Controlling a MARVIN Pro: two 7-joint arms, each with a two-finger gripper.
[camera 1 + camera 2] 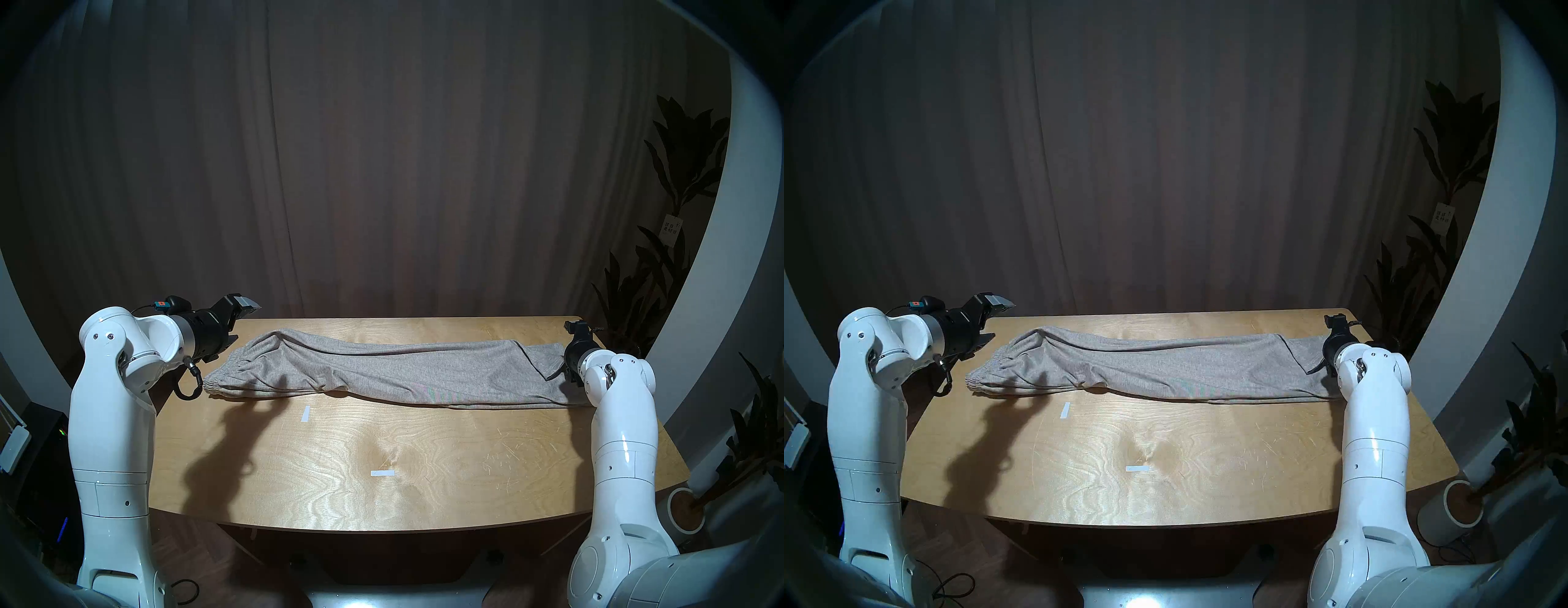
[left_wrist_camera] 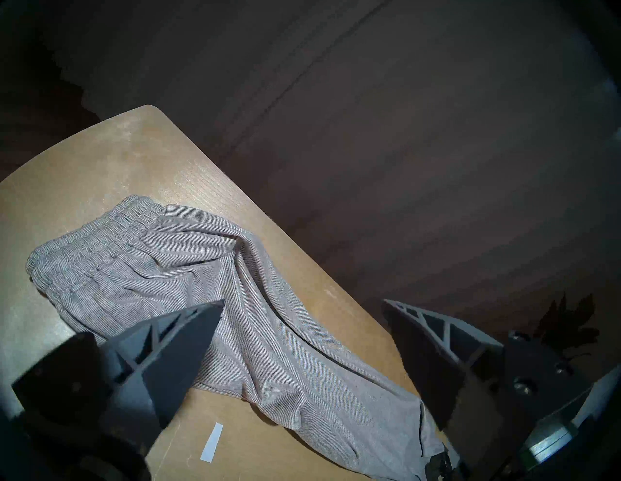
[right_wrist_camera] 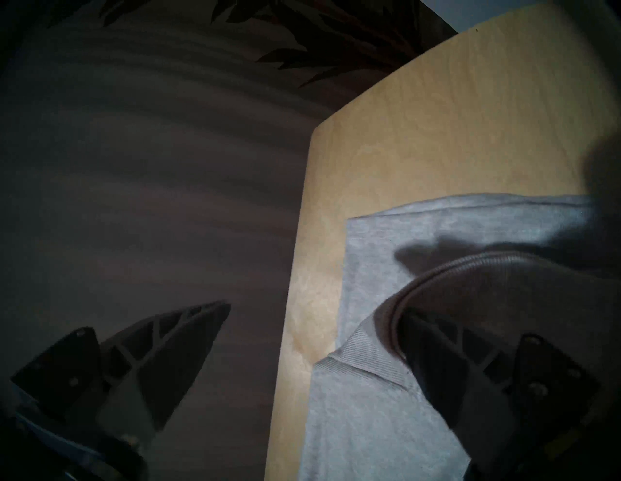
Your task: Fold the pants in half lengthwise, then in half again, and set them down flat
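The light grey pants [image 1: 382,369] lie folded lengthwise across the far half of the table [image 1: 424,501], gathered waistband [image 1: 220,382] at the left, leg ends at the right. My left gripper [image 1: 242,322] is open and empty, raised over the table's far left corner, just left of the waistband; the left wrist view shows its gripper [image 2: 304,302] above the pants [image 2: 268,336]. My right gripper [image 1: 566,352] is at the leg ends. In the right wrist view its gripper [image 3: 316,310] is wide open, with a hem [image 3: 470,265] draped over one fingertip [image 3: 433,356].
Two white tape marks [image 1: 305,414] [image 1: 382,473] lie on the table in front of the pants. A dark curtain [image 1: 382,170] hangs close behind the table. A potted plant [image 1: 679,254] stands off the right edge.
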